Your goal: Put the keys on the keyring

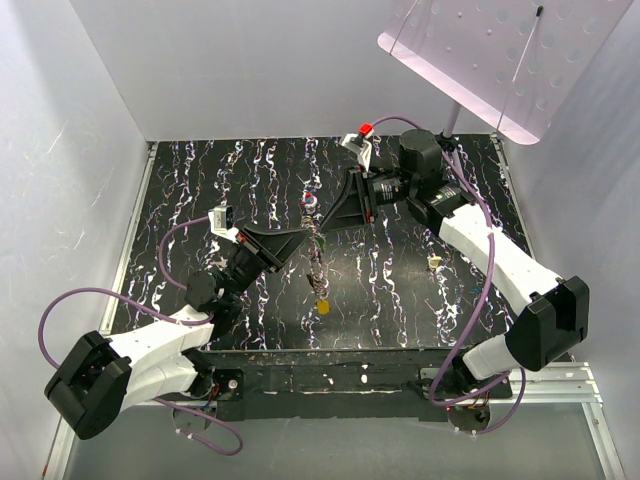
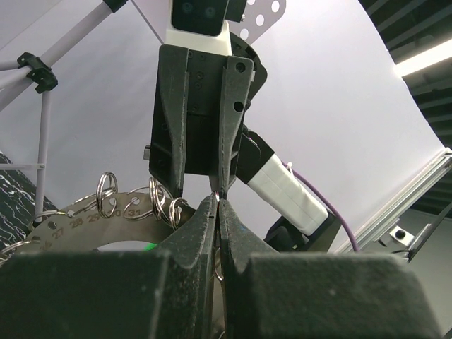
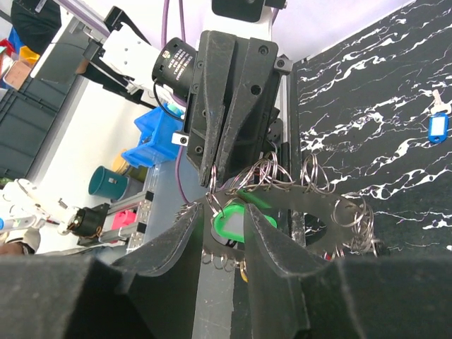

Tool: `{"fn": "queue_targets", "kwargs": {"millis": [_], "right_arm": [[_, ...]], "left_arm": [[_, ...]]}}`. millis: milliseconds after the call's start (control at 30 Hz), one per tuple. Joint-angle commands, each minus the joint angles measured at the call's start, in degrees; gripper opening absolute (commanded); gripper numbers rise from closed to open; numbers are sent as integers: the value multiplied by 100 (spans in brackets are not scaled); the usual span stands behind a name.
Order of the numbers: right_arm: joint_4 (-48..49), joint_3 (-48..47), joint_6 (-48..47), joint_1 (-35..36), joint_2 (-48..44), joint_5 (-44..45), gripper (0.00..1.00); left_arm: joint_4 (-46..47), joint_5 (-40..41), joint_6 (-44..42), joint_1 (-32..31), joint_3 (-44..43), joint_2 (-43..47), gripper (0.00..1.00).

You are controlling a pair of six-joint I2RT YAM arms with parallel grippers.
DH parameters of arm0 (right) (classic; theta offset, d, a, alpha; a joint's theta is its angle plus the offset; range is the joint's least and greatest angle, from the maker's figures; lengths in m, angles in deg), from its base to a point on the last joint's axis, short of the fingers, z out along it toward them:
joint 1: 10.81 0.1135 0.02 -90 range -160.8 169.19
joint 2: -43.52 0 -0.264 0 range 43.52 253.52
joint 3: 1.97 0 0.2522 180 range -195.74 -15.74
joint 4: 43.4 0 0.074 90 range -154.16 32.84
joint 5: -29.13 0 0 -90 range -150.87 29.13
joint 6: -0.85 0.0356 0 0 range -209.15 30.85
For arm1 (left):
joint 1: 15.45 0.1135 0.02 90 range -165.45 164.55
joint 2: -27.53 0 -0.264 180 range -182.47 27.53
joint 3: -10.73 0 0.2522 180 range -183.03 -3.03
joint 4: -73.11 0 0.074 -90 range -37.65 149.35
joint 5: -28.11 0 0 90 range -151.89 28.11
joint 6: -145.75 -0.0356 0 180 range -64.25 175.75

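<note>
Black table (image 1: 420, 310) w/ white marble veins, boxed in by plain white walls (image 1: 60, 150) on 3 sides. L arm comes in from near-left corner. Left end effector (image 2: 217, 202) is clenched tight, tips pinched at rim of keyring (image 2: 85, 215), a grey numbered plate hung w/ small split rings (image 2: 106, 192), held up approx mid-table. Yellow key (image 1: 322, 307) sits just nearer the arm bases. Right end effector (image 3: 223, 210) meets the keyring from the other side, fingers apart w/ green key (image 3: 227, 220) between them; can't tell if it's actually clamped. Small beige lump (image 1: 434, 262) on table further R; blue key (image 3: 438, 128) lies flat on the table in R wrist view. Perforated pale panel (image 1: 490, 50) tilts overhead at top R.
</note>
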Motion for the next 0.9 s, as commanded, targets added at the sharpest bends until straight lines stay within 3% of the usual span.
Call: {"fn": "queue_targets", "kwargs": {"millis": [0,367,567,867], "right_arm": [[56,26,-73,66,-155,-59,36],[161,61,-2,137,-164,-226,20],[179,123,-2,128,-181,-331,3],[196,290,7,189,-260,-375,1]], "left_arm": [[1358,51,26,-31,-200,77,0],[1376,60,17,-31,-192,68,0],[1411,86,9,-40,-165,69,0],[1464,86,-44,-40,-174,104,0]]}}
